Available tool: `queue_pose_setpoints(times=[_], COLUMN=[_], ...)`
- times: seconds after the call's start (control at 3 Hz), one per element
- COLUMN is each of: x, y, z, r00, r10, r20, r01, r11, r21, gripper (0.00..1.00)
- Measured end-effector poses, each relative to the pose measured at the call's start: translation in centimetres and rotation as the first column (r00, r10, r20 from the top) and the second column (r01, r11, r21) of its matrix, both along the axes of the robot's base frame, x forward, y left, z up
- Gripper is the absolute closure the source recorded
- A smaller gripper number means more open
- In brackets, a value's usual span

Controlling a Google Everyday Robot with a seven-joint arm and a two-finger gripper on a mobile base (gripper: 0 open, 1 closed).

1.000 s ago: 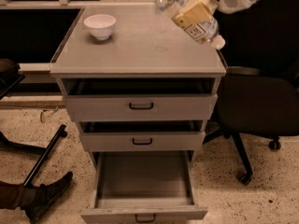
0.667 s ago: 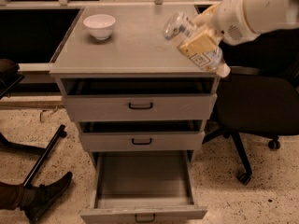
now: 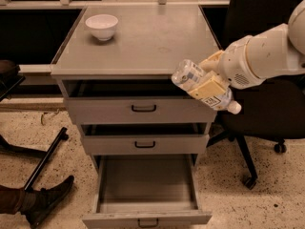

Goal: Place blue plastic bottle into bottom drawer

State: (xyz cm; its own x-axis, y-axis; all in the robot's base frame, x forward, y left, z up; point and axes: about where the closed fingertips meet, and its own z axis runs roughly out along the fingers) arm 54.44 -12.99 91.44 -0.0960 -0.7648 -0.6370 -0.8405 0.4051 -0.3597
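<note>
My gripper [image 3: 208, 82] comes in from the right on a white arm and is shut on the blue plastic bottle [image 3: 190, 76]. The clear bottle lies tilted, its white cap [image 3: 234, 108] pointing down to the right. It hangs in the air in front of the cabinet's front right corner, level with the top drawer. The bottom drawer [image 3: 147, 218] is pulled far out below, a deep grey tray with a small black handle. Nothing shows inside it. The bottle is above and to the right of it.
A white bowl [image 3: 101, 26] stands at the back left of the cabinet top [image 3: 143, 37]. The two upper drawers [image 3: 143, 109] are slightly open. A black office chair [image 3: 262, 113] stands at the right. A person's shoe [image 3: 45, 199] and a black bar [image 3: 45, 159] lie on the floor at the left.
My gripper has carried the bottle from above the cabinet's back right corner forward and down, to in front of the top drawer's right end.
</note>
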Motion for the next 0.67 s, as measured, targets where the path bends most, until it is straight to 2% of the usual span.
queue_pose_setpoints(times=[0.33, 0.67], x=[0.0, 0.0], y=[0.0, 0.0], z=[0.0, -1.0], r00=[1.0000, 1.0000], r10=[0.000, 0.000], r20=[0.000, -0.001], r01=[0.000, 0.000], r11=[1.000, 0.999], r21=[0.000, 0.041], gripper=[1.00, 1.00])
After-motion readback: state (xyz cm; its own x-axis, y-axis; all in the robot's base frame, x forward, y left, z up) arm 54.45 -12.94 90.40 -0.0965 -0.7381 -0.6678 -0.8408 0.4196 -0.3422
